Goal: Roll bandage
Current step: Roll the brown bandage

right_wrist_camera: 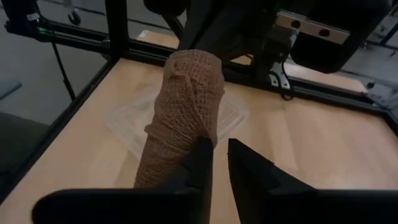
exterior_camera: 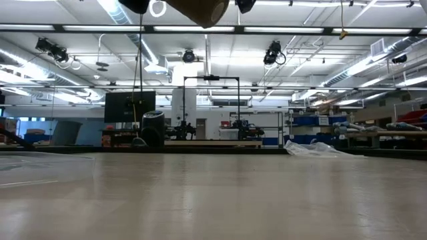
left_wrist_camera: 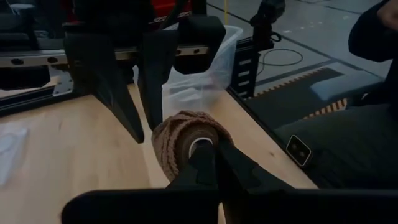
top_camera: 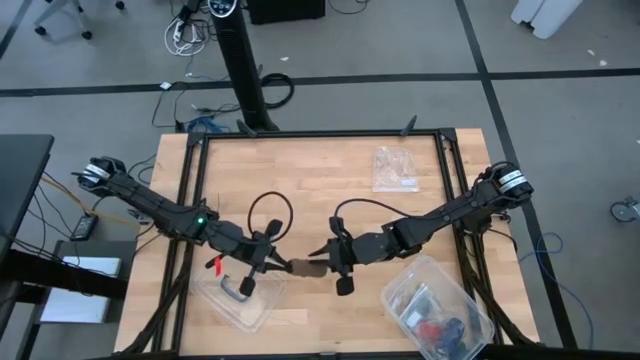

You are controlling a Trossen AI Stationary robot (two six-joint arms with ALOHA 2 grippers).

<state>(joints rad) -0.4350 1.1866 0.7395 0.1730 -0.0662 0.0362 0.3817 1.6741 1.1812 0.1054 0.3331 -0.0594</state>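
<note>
Bandage (top_camera: 306,268), brown, already wound into a roll, held up off the wooden table (top_camera: 320,170) near its front edge, between the two grippers; in the low view it shows only at the top edge, clear of the surface. Left gripper (top_camera: 272,262) fingers pinched shut into one end of the roll; right gripper (top_camera: 335,266) at the other end, jaws narrow, one finger (right_wrist_camera: 202,158) against the wrapped fabric. A clear tub (top_camera: 240,295) sits just beside the left gripper, another clear container (top_camera: 437,305) at the front right corner, a plastic bag (top_camera: 393,168) farther back.
</note>
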